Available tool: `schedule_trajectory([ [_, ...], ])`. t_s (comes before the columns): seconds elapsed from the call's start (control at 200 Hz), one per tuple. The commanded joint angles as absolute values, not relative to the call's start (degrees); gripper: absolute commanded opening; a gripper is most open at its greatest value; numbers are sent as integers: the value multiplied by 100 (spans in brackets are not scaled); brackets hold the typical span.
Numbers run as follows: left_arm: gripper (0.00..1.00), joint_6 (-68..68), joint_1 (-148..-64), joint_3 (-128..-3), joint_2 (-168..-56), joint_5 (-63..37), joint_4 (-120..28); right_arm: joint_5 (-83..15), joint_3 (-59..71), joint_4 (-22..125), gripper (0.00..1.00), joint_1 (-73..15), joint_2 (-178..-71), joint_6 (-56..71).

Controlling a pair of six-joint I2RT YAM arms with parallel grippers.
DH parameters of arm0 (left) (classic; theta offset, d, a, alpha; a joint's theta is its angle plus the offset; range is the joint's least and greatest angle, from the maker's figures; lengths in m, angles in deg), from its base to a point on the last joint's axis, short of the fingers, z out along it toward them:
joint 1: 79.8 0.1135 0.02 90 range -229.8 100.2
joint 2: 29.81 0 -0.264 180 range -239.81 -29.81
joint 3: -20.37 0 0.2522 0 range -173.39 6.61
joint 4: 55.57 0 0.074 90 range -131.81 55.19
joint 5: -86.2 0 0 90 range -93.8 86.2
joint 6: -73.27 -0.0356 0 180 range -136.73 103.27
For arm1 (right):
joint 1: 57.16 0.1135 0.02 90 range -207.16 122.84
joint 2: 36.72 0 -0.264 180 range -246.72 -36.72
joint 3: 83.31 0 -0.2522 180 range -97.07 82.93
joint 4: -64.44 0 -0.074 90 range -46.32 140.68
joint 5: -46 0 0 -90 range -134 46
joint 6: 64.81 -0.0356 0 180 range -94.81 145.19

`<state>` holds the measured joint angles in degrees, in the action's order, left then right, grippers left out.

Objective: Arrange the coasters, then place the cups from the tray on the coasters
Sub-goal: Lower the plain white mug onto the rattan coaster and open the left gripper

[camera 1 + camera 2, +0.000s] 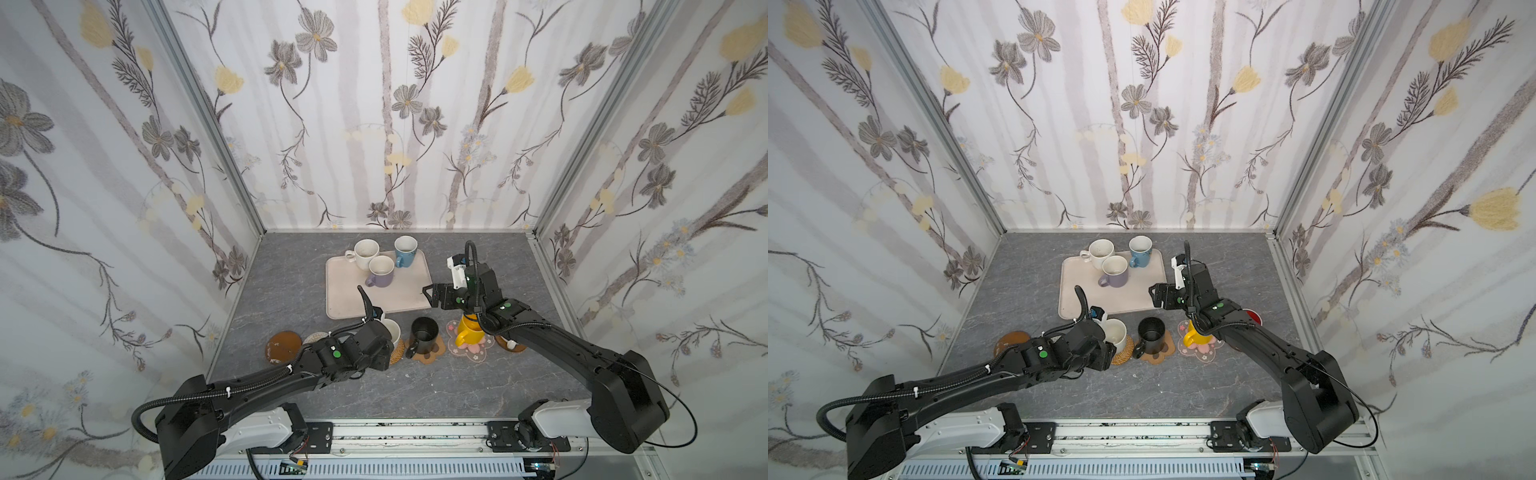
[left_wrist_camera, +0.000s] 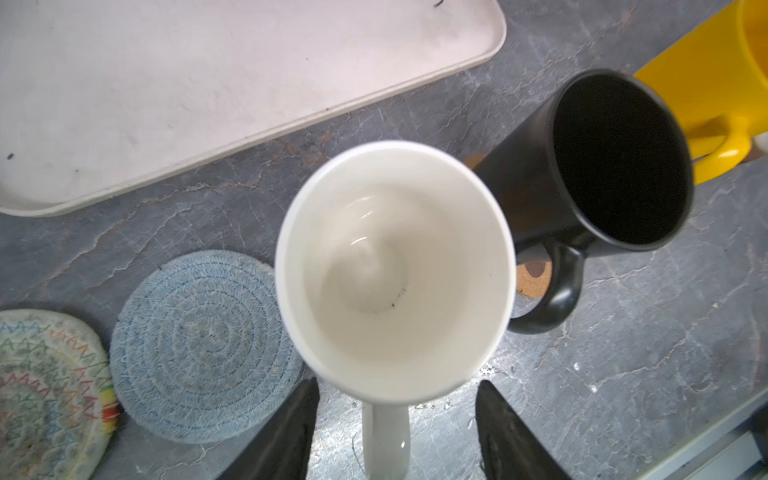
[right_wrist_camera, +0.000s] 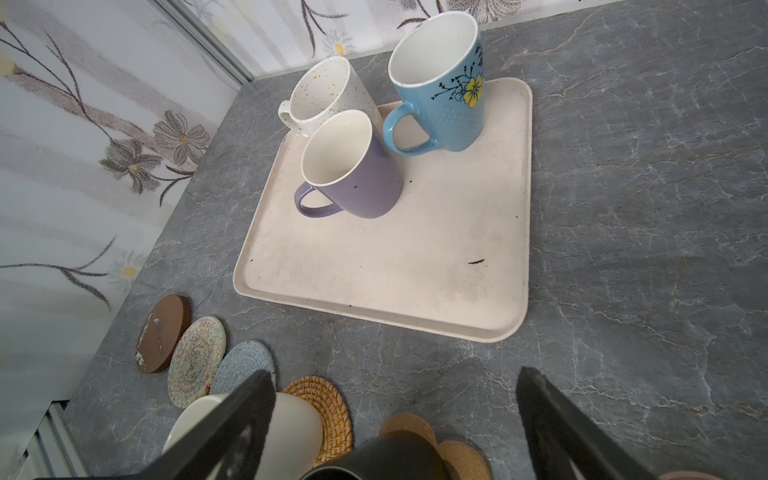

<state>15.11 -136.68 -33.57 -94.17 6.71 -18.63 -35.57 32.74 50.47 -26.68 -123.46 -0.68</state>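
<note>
A: Here, why did your left gripper (image 2: 397, 384) stand spread, fingers either side of the handle of the white mug (image 2: 392, 266), touching nothing?

B: The mug sat on the rattan coaster (image 3: 328, 411), so presumably no grip was needed. Your right gripper (image 3: 395, 374), also spread and empty, faced the tray (image 3: 374, 299), where three cups stood, the lavender mug (image 3: 353, 174) nearest.

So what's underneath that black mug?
A brown paw-shaped coaster: its rounded lobes stick out past the base of the black mug. The coaster's middle is covered by the mug.
</note>
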Motion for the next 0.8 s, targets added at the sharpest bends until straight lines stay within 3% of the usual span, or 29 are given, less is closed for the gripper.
schedule_trajectory([
  [0.0, 76, 1509, -13657, -3356, -9176, 842, -1896, -3831, 3203, 5049, 95, -2666, -12296, -60],
  [0.09, 100, 1486, -13657, -3372, -8976, 842, -1870, -3995, 3085, 4939, 95, -2661, -12304, -143],
  [0.51, 100, 1257, -13378, -3851, -8204, 1089, -1485, -4396, 2162, 4717, 96, -2692, -13117, -1038],
  [0.794, 100, 1180, -12420, -3833, -8042, 1314, -1507, -4541, 1078, 4667, 89, -2663, -14372, -1575],
])
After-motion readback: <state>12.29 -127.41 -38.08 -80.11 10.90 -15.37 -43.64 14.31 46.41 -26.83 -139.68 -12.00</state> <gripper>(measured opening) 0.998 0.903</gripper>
